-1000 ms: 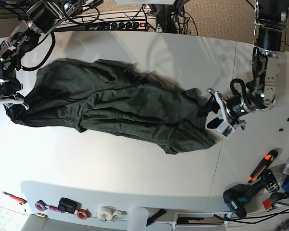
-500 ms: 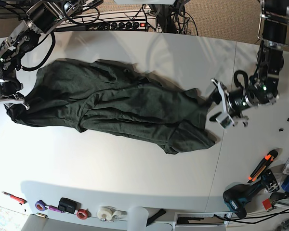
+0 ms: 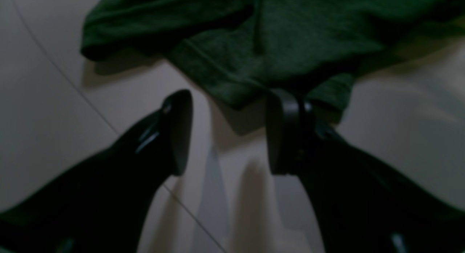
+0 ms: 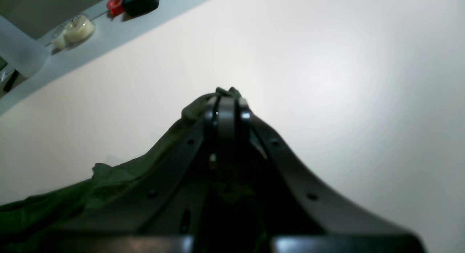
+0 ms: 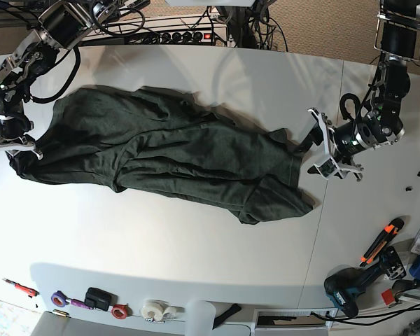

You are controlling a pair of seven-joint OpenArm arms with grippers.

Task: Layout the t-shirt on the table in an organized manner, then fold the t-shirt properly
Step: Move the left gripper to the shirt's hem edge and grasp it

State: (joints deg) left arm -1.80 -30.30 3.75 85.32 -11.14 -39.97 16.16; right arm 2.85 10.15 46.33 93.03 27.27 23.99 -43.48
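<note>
Left wrist: left fingers (image 3: 227, 131) part open, empty, just short of the t-shirt (image 3: 261, 38) edge on the white surface (image 3: 43, 100) — right wrist: right fingers (image 4: 227, 109) clamped on green cloth (image 4: 91, 191) — base alone shows the whole garment (image 5: 161, 154) stretched between both.

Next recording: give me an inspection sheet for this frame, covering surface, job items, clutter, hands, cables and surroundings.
Surface: white table, thin seam line on one side.
Job's things: green t-shirt lying crumpled and stretched, not flat.
Clutter: tape rolls, cutter and drill along the near edge.
Hands: right hand shut on a t-shirt corner; left hand open beside the opposite t-shirt edge.
Cables: bundle behind the table's far edge.
Surroundings: power strip behind the table.
</note>
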